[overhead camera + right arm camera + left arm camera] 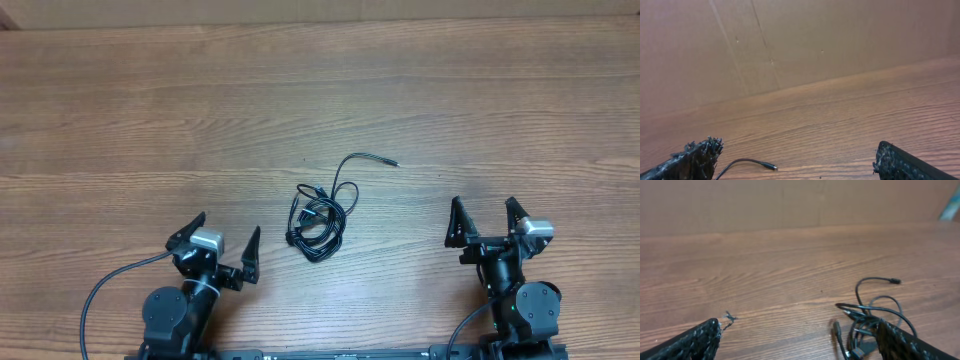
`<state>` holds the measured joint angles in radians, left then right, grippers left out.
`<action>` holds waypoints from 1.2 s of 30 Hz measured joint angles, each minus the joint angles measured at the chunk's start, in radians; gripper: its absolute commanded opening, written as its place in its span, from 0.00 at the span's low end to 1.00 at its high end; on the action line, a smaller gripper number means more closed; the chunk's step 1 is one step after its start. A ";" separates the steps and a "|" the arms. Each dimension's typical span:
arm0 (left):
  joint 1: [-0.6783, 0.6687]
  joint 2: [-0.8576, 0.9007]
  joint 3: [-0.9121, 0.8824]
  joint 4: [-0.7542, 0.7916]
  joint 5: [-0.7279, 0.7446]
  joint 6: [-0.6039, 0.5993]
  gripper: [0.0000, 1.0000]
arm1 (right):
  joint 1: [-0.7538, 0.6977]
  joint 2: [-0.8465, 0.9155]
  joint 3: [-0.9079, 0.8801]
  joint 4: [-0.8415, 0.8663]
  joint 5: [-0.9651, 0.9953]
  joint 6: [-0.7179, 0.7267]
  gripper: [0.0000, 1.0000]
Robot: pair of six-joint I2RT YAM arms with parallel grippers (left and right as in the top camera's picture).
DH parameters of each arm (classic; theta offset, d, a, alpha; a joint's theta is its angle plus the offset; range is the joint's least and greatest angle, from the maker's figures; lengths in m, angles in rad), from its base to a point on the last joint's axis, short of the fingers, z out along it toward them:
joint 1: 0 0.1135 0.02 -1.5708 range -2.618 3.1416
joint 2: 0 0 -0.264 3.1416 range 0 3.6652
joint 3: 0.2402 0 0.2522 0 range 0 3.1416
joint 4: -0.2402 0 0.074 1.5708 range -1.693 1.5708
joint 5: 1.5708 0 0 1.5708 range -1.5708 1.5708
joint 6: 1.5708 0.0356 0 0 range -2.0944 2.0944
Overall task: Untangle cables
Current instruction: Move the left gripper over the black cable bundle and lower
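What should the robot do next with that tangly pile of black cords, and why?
Probably move the left gripper toward the cables. They lie in a tangled heap on the table, untouched, nearer to it than to the right gripper, and its jaws are open and empty.

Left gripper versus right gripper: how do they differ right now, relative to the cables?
The left gripper sits nearer the cables; the right gripper is farther. The left gripper points up the table, left of the cables; the right gripper points straight up the table. The left wrist view shows part of the tangle; the right wrist view shows only one plug end. Both are open and empty.
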<state>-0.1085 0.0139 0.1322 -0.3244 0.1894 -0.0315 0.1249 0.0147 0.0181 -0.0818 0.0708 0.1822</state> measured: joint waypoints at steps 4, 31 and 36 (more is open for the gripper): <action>0.000 0.000 0.077 -0.098 0.013 0.037 1.00 | 0.000 0.000 0.000 0.000 0.000 0.001 1.00; -0.131 0.938 0.516 -0.212 0.070 0.193 0.99 | 0.000 -0.001 0.000 0.000 0.000 0.001 1.00; -0.245 1.139 0.616 -0.242 0.032 0.208 0.99 | 0.000 -0.001 0.000 0.000 0.000 0.000 1.00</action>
<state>-0.3531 1.1530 0.7479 -0.5663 0.2218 0.1764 0.1249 0.0139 0.0181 -0.0818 0.0704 0.1825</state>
